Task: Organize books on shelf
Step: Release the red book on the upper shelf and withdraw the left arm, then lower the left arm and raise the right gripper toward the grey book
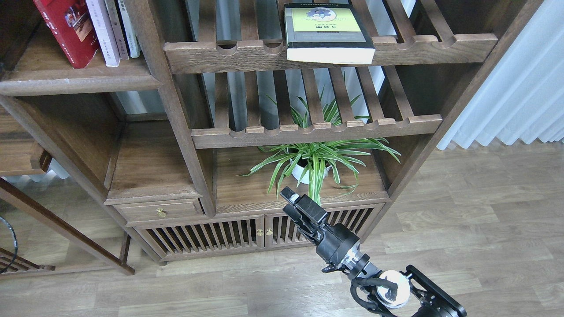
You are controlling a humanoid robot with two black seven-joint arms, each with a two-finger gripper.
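Our right gripper [290,196] reaches up from the lower right and hangs low in front of the bookcase, just before the cabinet doors [246,233] and below the potted plant [313,163]. We see it end-on and dark, so we cannot tell whether its fingers are parted or closed, and nothing shows in its hold. Our left gripper is out of view; only a thin dark curve of cable [12,242] shows at the left edge.

The thick grey-black book [328,33] with the yellow-green panel lies flat on the upper slatted rack [436,44], its white page edge hanging a little past the notched front rail. A second slatted rack [396,123] sits below it, with the plant's leaves poking up between its slats.

At the far upper left, the solid shelf [79,79] carries the red book [66,31], leaning to the left, with the pale book [103,33] touching its right side. Two more thin books [125,28] stand just right of those.
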